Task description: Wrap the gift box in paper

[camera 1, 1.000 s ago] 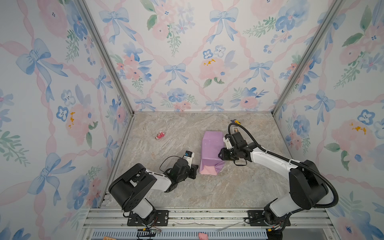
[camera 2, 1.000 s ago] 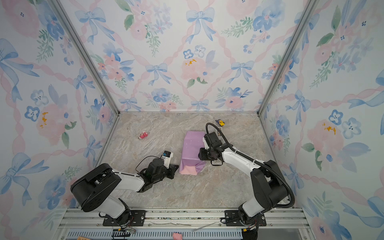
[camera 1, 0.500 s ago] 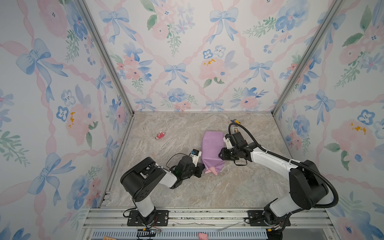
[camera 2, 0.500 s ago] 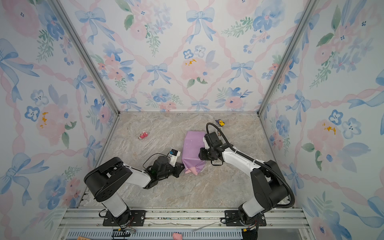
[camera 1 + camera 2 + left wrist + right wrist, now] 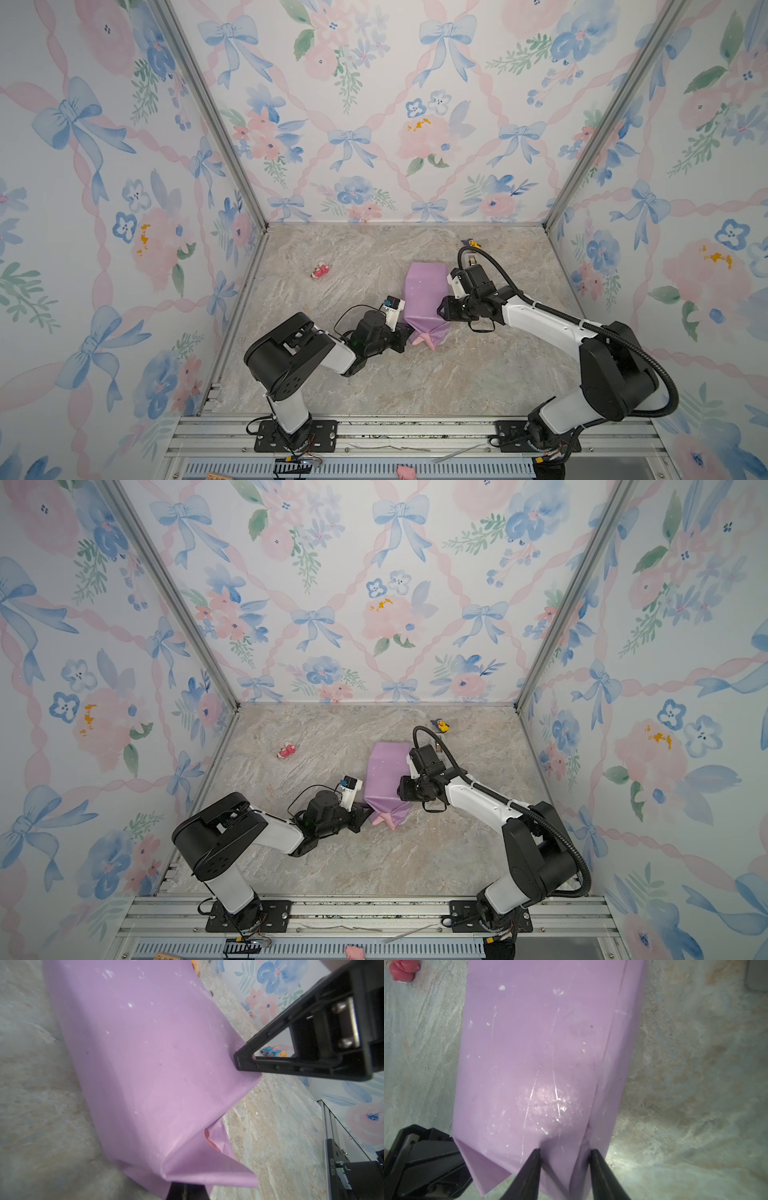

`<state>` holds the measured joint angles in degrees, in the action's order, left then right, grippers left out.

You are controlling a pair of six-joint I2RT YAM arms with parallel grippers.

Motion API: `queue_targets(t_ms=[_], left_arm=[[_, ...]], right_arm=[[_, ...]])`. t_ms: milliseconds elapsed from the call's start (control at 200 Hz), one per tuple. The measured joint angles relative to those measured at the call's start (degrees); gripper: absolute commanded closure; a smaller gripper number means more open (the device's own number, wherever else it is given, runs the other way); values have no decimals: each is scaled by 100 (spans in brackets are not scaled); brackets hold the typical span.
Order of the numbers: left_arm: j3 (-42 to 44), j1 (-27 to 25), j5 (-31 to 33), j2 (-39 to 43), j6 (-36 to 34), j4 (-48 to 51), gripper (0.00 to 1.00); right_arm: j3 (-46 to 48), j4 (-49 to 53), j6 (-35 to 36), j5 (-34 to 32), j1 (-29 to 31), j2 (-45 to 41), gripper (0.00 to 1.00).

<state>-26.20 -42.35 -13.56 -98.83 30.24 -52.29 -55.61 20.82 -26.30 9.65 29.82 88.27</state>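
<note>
The gift box is hidden inside the paper (image 5: 424, 291) (image 5: 384, 771), a lilac parcel lying mid-floor. At its near end the paper's folds stand loose and a bit of pink inner face (image 5: 428, 340) peeks out. My left gripper (image 5: 409, 330) (image 5: 368, 810) (image 5: 188, 1190) is shut, its tips tucked under the fold at the near left corner. My right gripper (image 5: 440, 309) (image 5: 401, 791) (image 5: 564, 1150) stands open at the parcel's near right edge. One fingertip (image 5: 536, 1152) rests on the top face and its twin by the side fold.
A small pink toy (image 5: 320, 271) (image 5: 402, 970) lies on the stone floor to the far left. A yellow and purple toy (image 5: 471, 243) sits near the back wall behind the right arm. Flowered walls close three sides; metal rails (image 5: 415, 432) run along the front.
My left arm has swung right, bringing its shut gripper from beside the parcel into the near left corner. The near paper end has folded inward. The right gripper has hardly moved.
</note>
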Motion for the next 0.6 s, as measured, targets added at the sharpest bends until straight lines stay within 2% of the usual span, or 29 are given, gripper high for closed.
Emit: queue_targets(t_ms=[230,325,465,600], left_arm=[[61,11,24,2,-2,-52,100],[184,33,22,35,0,-63,96],[538,57,28,385,74,-55,78],[968,79,120,1078,315,-35,44]], right_arm=[[243,170,24,-151,68,-675,55],[330,149,22,-214,151,-1128,55],[352,85,20,-275,448,-1453,56],[332,70,22,-289,549,-1309,53]])
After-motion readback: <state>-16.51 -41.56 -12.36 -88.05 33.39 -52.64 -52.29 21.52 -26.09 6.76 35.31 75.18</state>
